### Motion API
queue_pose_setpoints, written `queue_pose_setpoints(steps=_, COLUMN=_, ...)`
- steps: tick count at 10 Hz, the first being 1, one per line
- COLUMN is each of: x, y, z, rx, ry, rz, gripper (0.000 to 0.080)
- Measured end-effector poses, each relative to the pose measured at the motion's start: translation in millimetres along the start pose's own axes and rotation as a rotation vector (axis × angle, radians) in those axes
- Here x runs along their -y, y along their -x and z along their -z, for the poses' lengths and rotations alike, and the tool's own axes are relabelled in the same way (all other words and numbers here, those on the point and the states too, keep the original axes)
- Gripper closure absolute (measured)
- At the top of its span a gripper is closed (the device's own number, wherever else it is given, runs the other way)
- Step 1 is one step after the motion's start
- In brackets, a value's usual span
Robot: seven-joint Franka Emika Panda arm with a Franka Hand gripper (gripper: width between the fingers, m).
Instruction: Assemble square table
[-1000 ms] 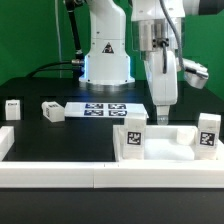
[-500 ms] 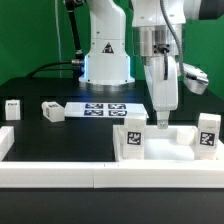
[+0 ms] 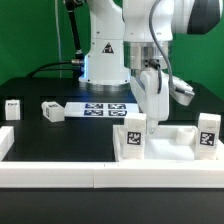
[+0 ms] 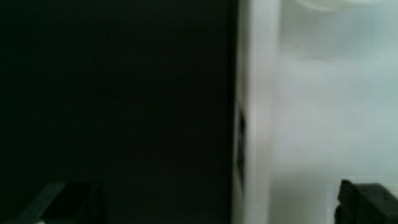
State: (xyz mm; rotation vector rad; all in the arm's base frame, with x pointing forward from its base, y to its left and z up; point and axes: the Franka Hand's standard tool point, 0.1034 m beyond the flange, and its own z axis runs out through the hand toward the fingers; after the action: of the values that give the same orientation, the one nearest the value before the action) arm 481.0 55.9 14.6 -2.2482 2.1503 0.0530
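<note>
Free room: bare black tabletop (image 3: 90,135) between the small white tagged leg lying flat (image 3: 52,111) and the large white square panel (image 3: 165,150). Obstacles: an upright left leg (image 3: 133,133) and an upright right leg (image 3: 207,133), white and tagged, flanking the panel in the exterior view; the long low white border rail (image 3: 60,172) across the front.

Gripper (image 3: 153,120) now slightly further toward the exterior view's left (wrist at a new angle), nearer the adjacent leg (image 3: 134,136).
</note>
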Motion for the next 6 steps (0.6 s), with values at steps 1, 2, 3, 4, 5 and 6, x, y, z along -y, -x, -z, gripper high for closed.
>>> queue_pose_setpoints(steps=1, x=0.3, y=6.1, z=-5.0, rx=-0.003, ry=0.008, rz=0.002, gripper=0.0150)
queue_pose_setpoints(steps=2, x=5.5, y=11.7, z=-7.4, rx=-0.004, ry=0.006, rz=0.011, gripper=0.0150)
queue_pose_setpoints(steps=3, x=10.3, y=13.7, z=-7.1, rx=-0.004, ry=0.000, rz=0.016, gripper=0.0150)
queue_pose_setpoints(steps=4, x=9.5, y=13.2, z=-7.5, rx=-0.004, ry=0.001, rz=0.021, gripper=0.0150)
queue_pose_setpoints(steps=5, x=9.4, y=13.3, z=-7.6, rx=-0.004, ry=0.001, rz=0.021, gripper=0.0259)
queue_pose_setpoints(steps=6, x=9.3, y=13.3, z=-7.7, rx=-0.004, ry=0.001, rz=0.021, gripper=0.0394)
